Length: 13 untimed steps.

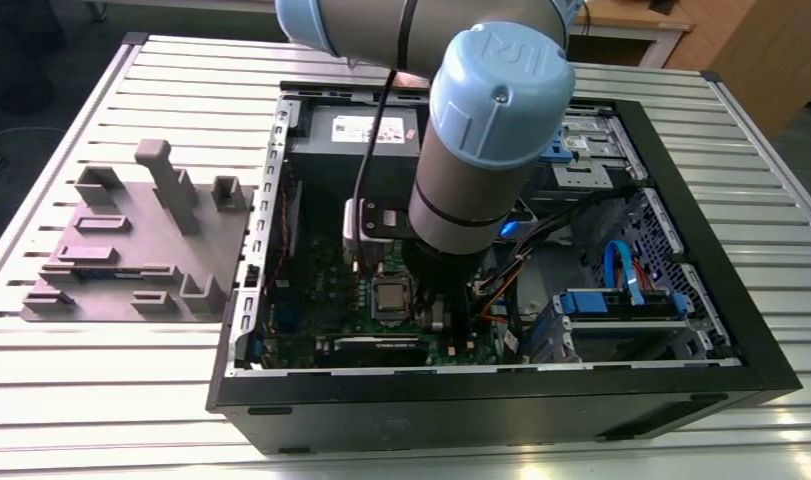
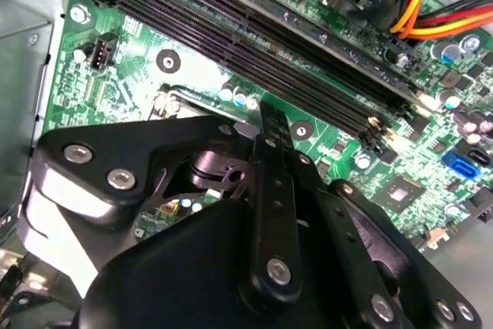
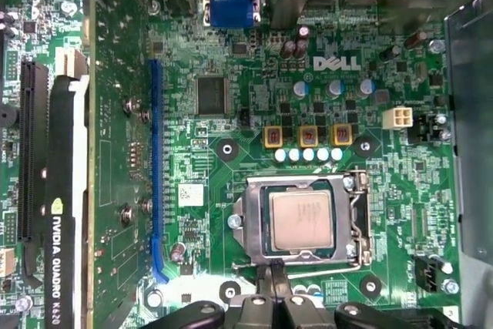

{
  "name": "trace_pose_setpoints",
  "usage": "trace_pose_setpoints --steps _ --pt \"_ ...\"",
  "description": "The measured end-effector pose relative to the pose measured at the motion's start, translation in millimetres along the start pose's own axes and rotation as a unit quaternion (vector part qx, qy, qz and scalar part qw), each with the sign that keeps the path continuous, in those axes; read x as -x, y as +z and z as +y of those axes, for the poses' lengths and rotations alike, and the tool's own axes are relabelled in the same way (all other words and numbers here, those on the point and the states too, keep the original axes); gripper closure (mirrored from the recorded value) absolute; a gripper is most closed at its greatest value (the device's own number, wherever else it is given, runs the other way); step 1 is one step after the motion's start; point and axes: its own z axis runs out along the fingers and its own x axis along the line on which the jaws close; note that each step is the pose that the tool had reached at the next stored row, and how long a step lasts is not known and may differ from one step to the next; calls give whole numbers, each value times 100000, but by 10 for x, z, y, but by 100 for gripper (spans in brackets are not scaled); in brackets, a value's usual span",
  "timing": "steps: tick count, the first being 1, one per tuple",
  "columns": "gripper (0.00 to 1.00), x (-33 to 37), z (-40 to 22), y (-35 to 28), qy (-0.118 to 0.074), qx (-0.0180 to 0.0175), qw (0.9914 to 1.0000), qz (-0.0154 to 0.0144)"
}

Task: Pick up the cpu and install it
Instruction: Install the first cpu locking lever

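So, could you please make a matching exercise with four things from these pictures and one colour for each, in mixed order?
Things:
1. cpu
2. motherboard
3. parts holder on the table
4. long slot beside the graphics card

Colours:
A. green
B. blue
C. silver-grey
D. dull grey-purple

Pairs: 1-C, 2-A, 3-D, 4-B
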Motion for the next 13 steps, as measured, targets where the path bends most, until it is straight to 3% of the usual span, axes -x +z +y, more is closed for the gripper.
trace_pose_setpoints --steps 3,7,13 --pt "90 2 4 -68 -1 11 100000 52" --pt "90 9 10 -213 3 12 100000 67" --pt "90 11 10 -224 3 12 100000 60"
